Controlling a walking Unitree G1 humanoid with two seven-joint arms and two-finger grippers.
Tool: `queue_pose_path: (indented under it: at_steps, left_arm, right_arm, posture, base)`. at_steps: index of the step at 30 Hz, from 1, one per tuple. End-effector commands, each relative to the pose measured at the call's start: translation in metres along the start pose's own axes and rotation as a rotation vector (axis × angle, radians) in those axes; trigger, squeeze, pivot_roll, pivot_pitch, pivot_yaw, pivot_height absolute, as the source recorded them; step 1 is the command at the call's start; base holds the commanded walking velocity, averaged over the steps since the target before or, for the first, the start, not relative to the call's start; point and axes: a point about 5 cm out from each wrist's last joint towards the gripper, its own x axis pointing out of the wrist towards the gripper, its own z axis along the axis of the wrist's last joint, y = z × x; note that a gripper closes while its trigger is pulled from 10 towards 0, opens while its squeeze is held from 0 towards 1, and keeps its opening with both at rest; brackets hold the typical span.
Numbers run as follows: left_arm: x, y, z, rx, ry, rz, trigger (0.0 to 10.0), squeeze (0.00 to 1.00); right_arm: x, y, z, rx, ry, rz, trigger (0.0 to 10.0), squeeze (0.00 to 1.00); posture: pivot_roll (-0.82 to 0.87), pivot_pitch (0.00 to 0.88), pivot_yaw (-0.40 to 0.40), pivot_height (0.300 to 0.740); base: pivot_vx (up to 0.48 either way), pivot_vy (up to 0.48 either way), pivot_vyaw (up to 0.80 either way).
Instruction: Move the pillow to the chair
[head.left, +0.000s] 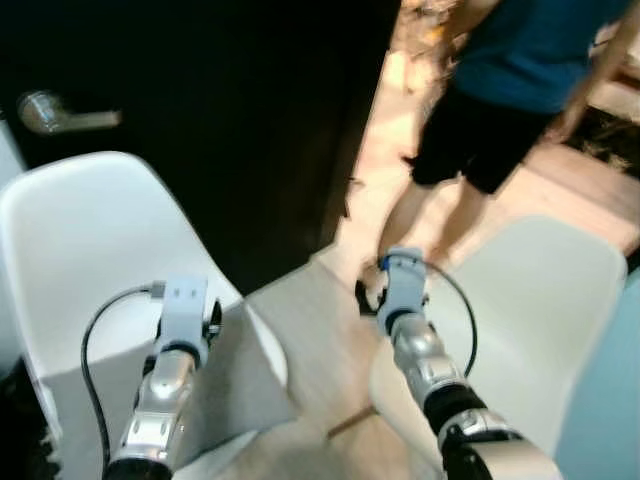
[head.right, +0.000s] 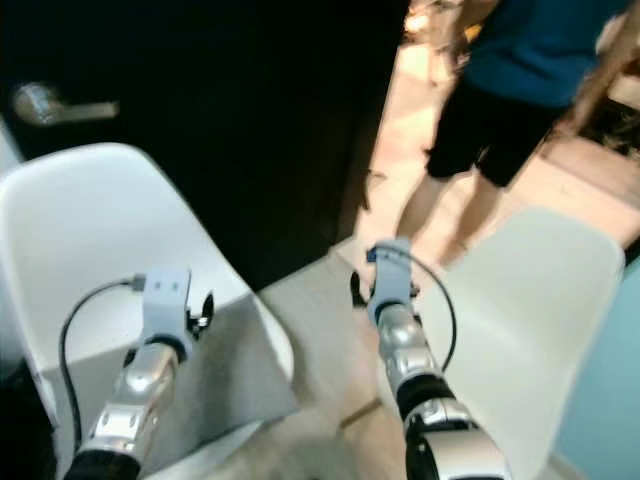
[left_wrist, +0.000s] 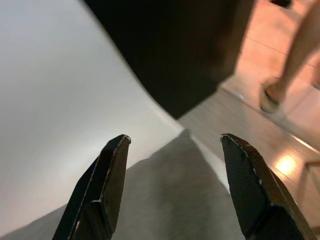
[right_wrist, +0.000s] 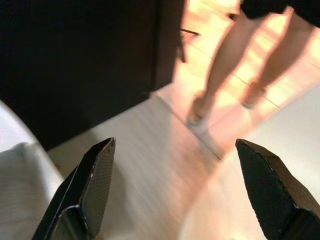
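Gray pillow (head.left: 225, 385) lies on white chair (head.left: 85, 235) at 9 o'clock, both grippers, left (left_wrist: 172, 187) & right (right_wrist: 175, 187), spread apart w/ nothing held; task looks done.

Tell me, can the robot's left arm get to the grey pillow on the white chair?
Probably yes. The left gripper hovers open right above the grey pillow lying on the white chair, with nothing between them.

chairs: 2 (head.left: 90, 230) (head.left: 545, 310) | pillow: 1 (head.left: 235, 385) | person: 1 (head.left: 500, 110) | door handle: 1 (head.left: 55, 115)
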Motion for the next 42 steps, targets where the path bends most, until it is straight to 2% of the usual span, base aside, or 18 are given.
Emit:
queue_pose_path:
  at_steps: [1, 18, 25, 39, 42]
  left_arm:
    - [-0.004, -0.001, -0.008, -0.007, 0.032, 0.001, 10.0, 0.00]
    - [-0.004, -0.002, -0.011, -0.010, 0.052, -0.015, 10.0, 0.00]
    - [0.001, -0.009, -0.007, -0.006, 0.045, -0.039, 10.0, 0.00]
    - [0.001, -0.015, -0.007, -0.019, 0.044, -0.055, 10.0, 0.00]
    - [0.002, -0.013, -0.006, -0.024, 0.040, -0.049, 10.0, 0.00]
  right_arm:
    - [-0.001, -0.003, -0.007, -0.011, 0.036, -0.005, 10.0, 0.00]
    - [-0.001, -0.008, -0.009, -0.024, 0.055, -0.009, 10.0, 0.00]
    - [-0.002, -0.012, -0.011, -0.018, 0.061, -0.030, 10.0, 0.00]
    - [-0.004, -0.017, -0.014, 0.002, 0.052, -0.056, 10.0, 0.00]
    - [-0.003, -0.018, -0.010, 0.012, 0.023, -0.068, 10.0, 0.00]
  posture:
    - [0.05, 0.054, -0.090, 0.740]
    - [0.04, 0.059, -0.088, 0.740]
    - [0.04, 0.040, -0.073, 0.740]
    - [0.03, 0.020, -0.061, 0.740]
    - [0.04, 0.016, -0.065, 0.740]
  base:
    - [0.000, 0.000, -0.80]
    - [0.000, 0.000, -0.80]
    - [0.000, 0.000, -0.80]
    - [0.000, 0.000, -0.80]
    - [0.000, 0.000, -0.80]
